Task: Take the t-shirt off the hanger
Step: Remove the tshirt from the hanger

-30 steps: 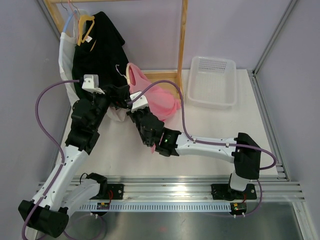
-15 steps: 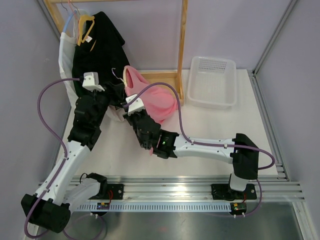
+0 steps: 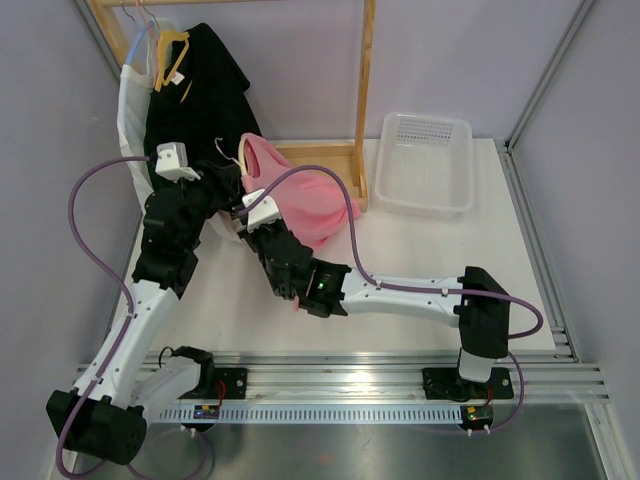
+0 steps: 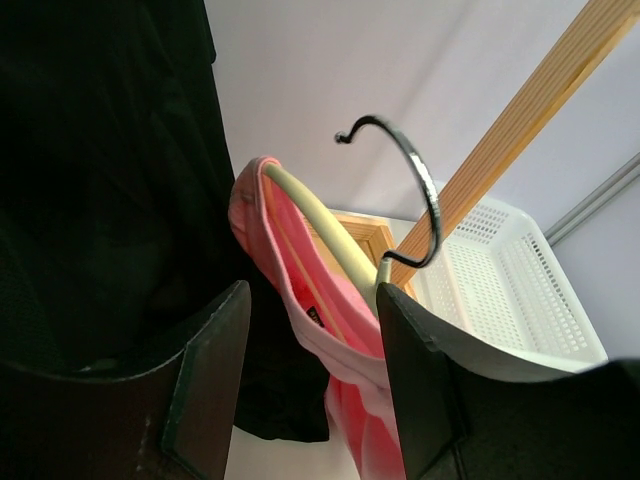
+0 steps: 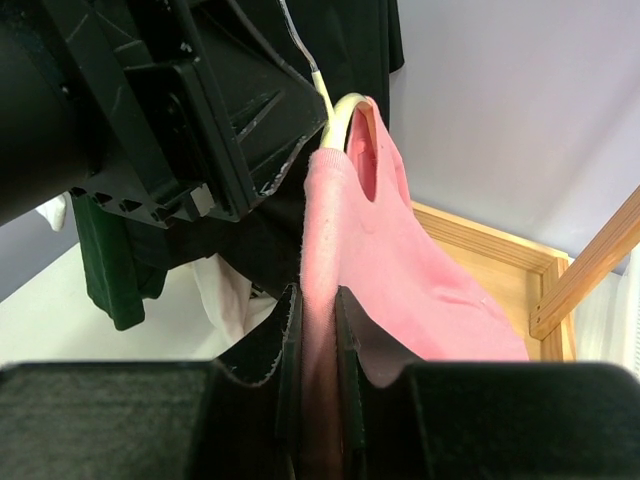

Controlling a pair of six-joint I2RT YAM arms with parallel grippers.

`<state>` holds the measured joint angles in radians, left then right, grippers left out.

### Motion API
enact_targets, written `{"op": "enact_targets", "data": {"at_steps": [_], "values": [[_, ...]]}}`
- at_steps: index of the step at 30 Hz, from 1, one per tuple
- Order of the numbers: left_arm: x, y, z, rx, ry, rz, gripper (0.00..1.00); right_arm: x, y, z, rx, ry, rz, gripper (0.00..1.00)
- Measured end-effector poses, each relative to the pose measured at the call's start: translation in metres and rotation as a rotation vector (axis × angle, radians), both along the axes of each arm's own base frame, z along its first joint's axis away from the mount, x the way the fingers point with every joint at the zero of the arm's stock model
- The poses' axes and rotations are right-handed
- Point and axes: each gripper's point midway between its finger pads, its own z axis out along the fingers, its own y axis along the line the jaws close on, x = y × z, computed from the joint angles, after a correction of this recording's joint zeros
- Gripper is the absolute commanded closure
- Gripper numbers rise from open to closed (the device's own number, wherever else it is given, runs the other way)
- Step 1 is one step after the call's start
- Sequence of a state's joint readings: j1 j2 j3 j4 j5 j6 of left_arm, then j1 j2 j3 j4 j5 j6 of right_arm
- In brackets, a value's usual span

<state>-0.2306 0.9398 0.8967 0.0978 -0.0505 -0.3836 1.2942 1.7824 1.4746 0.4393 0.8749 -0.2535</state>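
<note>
The pink t-shirt [image 3: 305, 205] hangs on a cream hanger [image 3: 241, 160] with a metal hook, low beside the wooden rack. In the left wrist view, my left gripper [image 4: 312, 295] has its fingers on either side of the hanger [image 4: 320, 225] and the shirt's collar [image 4: 300, 290]. The right finger touches the cream arm. My left gripper [image 3: 232, 180] sits just left of the shirt. My right gripper [image 5: 318, 300] is shut on a fold of the shirt [image 5: 400, 260] below the hanger [image 5: 338, 110]. From above, the right gripper [image 3: 262, 218] lies under the collar.
A black garment [image 3: 200, 100] on a yellow hanger [image 3: 172, 55] and a white garment [image 3: 130, 110] hang on the wooden rack [image 3: 365, 100] right behind the left arm. A white perforated basket [image 3: 425, 165] stands at the back right.
The left jaws have narrowed around the hanger and collar. Both grippers, the hanger and the shirt's top have shifted left.
</note>
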Motion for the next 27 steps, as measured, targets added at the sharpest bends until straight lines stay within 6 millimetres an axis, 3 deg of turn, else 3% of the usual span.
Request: {"op": "enact_targets", "data": {"at_steps": [7, 15, 20, 27], "values": [[-0.005, -0.005, 0.007, -0.009, -0.023, -0.035, 0.39, 0.0, 0.007, -0.008, -0.026, 0.007, 0.004, 1.0], [0.006, -0.004, 0.004, -0.012, 0.004, -0.032, 0.46, -0.007, 0.012, -0.009, -0.03, 0.008, 0.019, 1.0], [0.012, -0.004, -0.006, -0.017, 0.034, -0.03, 0.6, -0.009, 0.016, -0.006, -0.025, 0.006, 0.025, 1.0], [0.012, -0.003, -0.005, -0.021, 0.031, -0.025, 0.64, -0.009, 0.02, -0.009, -0.031, 0.006, 0.024, 1.0]]}}
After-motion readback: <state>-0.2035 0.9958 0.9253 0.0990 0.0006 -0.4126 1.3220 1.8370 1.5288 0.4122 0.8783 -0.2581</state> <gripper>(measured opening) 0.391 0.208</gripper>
